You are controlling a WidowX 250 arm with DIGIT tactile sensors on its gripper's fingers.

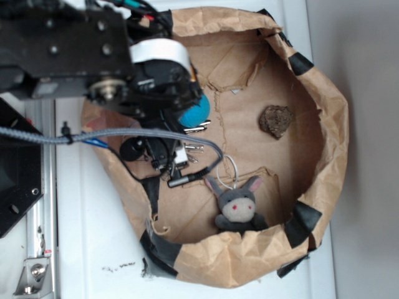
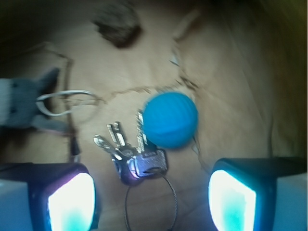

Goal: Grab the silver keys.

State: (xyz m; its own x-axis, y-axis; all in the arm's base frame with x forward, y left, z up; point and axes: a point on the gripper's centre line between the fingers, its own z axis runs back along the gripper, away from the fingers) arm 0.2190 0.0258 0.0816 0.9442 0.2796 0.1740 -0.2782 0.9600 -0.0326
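**Open gripper hangs above the silver keys in the paper-lined bin**

Exterior view: the black arm enters from the upper left and its gripper (image 1: 177, 140) hangs low over the floor of the brown paper bin (image 1: 324, 112). Only slivers of the silver keys (image 1: 194, 148) show, shiny metal blades poking out at about 3 o'clock from the gripper body, with more glints just above them beside the blue ball (image 1: 198, 111). The ball sits at roughly 1 o'clock from the gripper, mostly covered by the arm. A grey plush donkey (image 1: 237, 205) lies at 5 o'clock from the gripper, its white loop (image 1: 229, 169) reaching up toward the keys. A dark brown rock-like lump (image 1: 276, 120) rests well apart at 3 o'clock. From this side the jaw opening cannot be judged.

Wrist view: the silver keys (image 2: 132, 154) lie in the middle of the frame as a small fan of bright, toothed blades spreading toward 11 o'clock, their heads bunched together and joined to a thin wire ring (image 2: 151, 204) that loops down toward 6 o'clock. The blue ball (image 2: 171, 120) touches or just overlaps the bunch at 1 o'clock. The two fingers (image 2: 72, 202) glow at the lower left and lower right corners, set wide apart and holding nothing. The gripper (image 2: 151, 199) midpoint falls over the wire ring, so the key bunch lies between the jaws, slightly toward the left finger and a little toward 12 o'clock of the tips. The donkey (image 2: 24, 103) and its white loop (image 2: 62, 103) show at 9 o'clock, the brown lump (image 2: 118, 24) at 12 o'clock.
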